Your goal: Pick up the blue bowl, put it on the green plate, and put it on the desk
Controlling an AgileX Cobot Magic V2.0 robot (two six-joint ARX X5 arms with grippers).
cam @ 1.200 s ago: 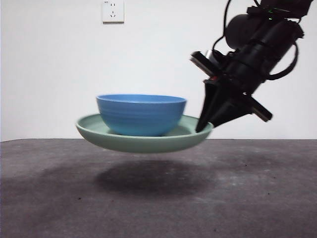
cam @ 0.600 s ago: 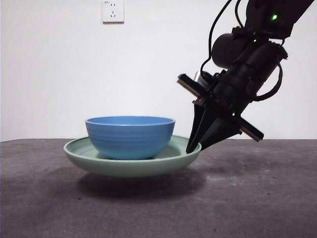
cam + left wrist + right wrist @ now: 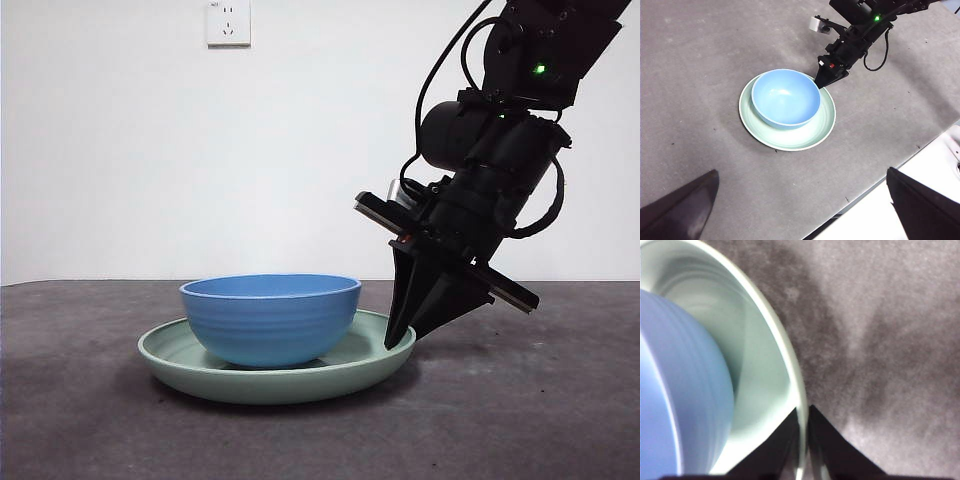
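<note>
The blue bowl point(image 3: 270, 320) point(image 3: 785, 97) stands inside the green plate point(image 3: 200, 375) point(image 3: 790, 142), which is down on the desk point(image 3: 520, 420) with no gap showing under it. My right gripper point(image 3: 403, 335) point(image 3: 820, 82) point(image 3: 802, 440) reaches down from the upper right and is shut on the plate's right rim point(image 3: 765, 340), one jaw inside and one outside. The bowl's side point(image 3: 680, 390) is close beside those jaws. My left gripper point(image 3: 802, 172) hangs open high above the desk, holding nothing.
A white wall with an outlet point(image 3: 228, 22) stands behind the desk. In the left wrist view the desk's edge point(image 3: 900, 165) runs near the plate, with white floor beyond it. The right arm's cable and body point(image 3: 500, 150) lean over the desk's right side.
The right gripper has lowered the plate with the bowl from hanging above the desk down onto it. Its grip on the rim has not changed.
</note>
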